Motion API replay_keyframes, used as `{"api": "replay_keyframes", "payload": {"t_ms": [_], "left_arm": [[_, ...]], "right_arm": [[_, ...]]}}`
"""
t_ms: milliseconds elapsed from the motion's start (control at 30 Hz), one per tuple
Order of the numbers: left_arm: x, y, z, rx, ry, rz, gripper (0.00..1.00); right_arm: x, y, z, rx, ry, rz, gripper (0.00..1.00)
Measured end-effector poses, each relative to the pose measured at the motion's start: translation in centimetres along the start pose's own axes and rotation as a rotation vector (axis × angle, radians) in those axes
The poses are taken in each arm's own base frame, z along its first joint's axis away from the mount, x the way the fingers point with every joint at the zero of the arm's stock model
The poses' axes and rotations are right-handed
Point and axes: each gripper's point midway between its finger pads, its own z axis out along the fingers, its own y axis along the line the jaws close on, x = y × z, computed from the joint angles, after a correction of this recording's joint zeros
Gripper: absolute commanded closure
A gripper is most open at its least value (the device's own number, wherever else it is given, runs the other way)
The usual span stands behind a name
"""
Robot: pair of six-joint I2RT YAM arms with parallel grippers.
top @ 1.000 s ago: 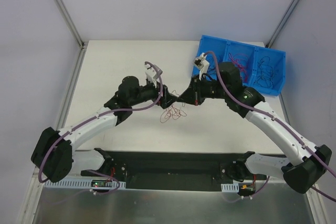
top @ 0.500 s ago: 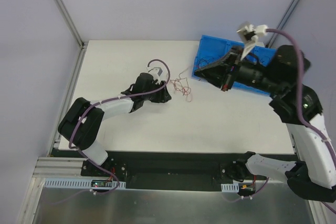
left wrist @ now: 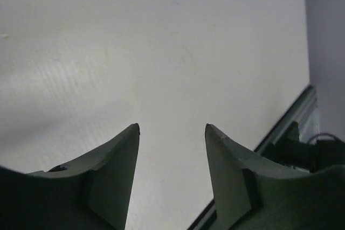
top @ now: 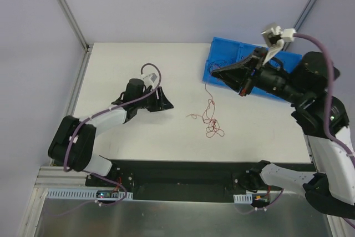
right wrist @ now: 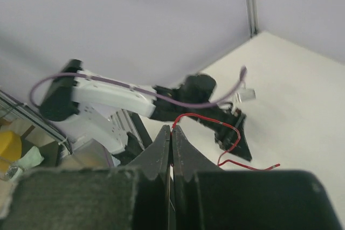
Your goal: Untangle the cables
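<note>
Cables [top: 213, 130] now hang off R pincer [top: 213, 72]; L pincer [left wrist: 172, 128] empty.

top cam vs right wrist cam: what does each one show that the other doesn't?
Top only: the blue bin, and the lower end of the red wire lying in a loose tangle on the table.
Right wrist only: a close look at the right end effector, shut on the wire's upper end, plus yellow clutter off the table.
Both: the left arm, the red wire strand and the white table.
</note>
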Motion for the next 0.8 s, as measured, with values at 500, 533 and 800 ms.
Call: {"api": "replay_keyframes", "payload": {"t_ms": [500,533,800], "left_arm": [[0.1,-18.2,-11.1,0.689,-0.058,0.410,0.24],[-0.1,-18.4,-11.1,0.693,-0.058,0.424,0.27],[-0.4,-17.9,-10.0,0.660,-0.027,0.439,0.27]], "right_arm": [[9.5,-2.3,1.4,-0.028,0.246,0.097,0.99],[9.4,-2.1,1.3,-0.037,0.245,0.095,1.00],[9.2,-1.1,1.0,-0.084,0.243,0.091,0.99]]}}
